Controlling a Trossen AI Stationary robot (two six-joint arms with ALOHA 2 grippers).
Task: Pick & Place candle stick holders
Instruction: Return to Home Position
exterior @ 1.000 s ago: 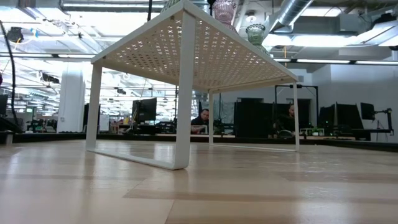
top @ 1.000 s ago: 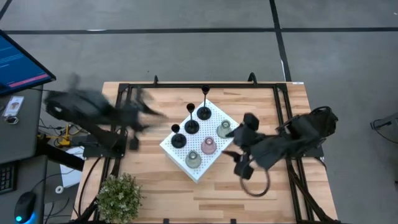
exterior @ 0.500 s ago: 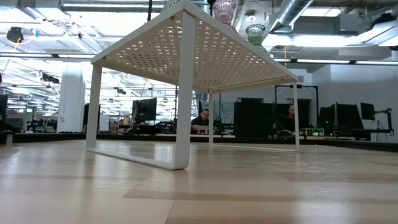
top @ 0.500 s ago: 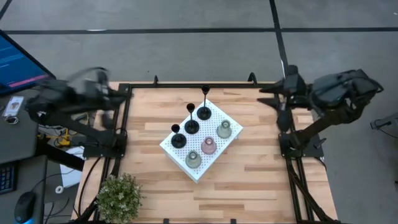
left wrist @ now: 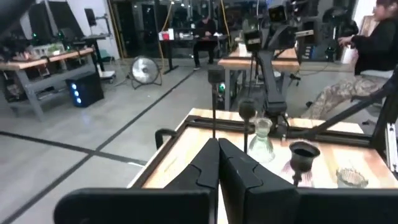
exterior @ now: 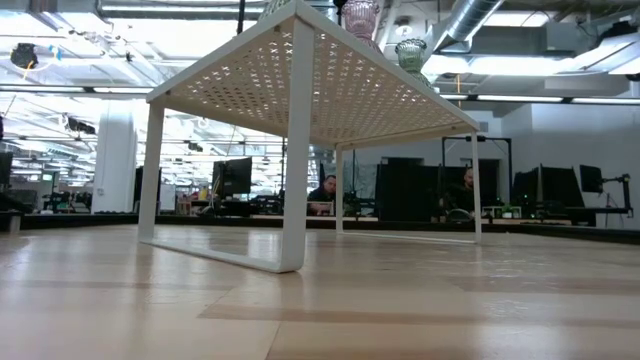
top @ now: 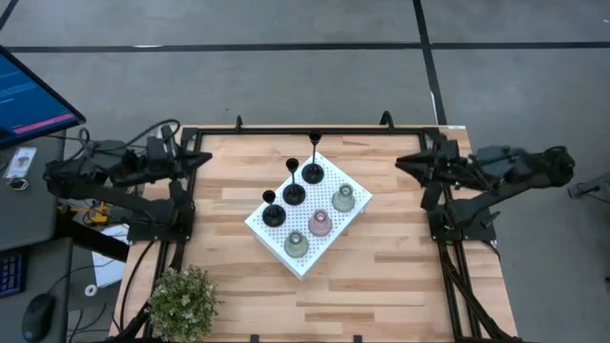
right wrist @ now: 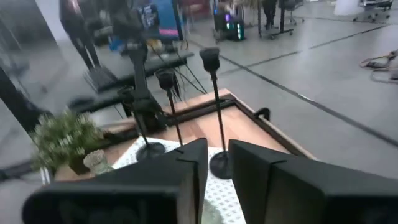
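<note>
- all six candle stick holders stand upright on the white shelf [top: 324, 250], which sits askew in the middle of the tabletop [top: 400, 276]; i see none on the bare wood.
- along the shelf's far-left edge run the far black holder [top: 313, 173], the middle black holder [top: 294, 194] and the near black holder [top: 274, 215], each apart from the next.
- along the near-right edge run the green holder [top: 343, 198], the pink holder [top: 319, 222] and the pale holder [top: 296, 245].
- i judge the black ones stiff and light, probably metal, but tippy, with a thin stem over a small round base. i would pinch the stem low, just above the base, so it cannot swing in the pads.
- the bell-shaped ones look like glass, so i expect them to be heavier, slick and breakable. the sloping wall would likely squirt out of a squeeze, so i would take the narrow neck at the top and close gently.
- the left gripper [top: 202, 156] hangs over the tabletop's left edge near the far-left corner, fingers pressed together on nothing.
- the right gripper [top: 404, 160] hangs over the right edge near the far-right corner, fingers a sliver apart and empty.
- both arms are well apart from the shelf.
</note>
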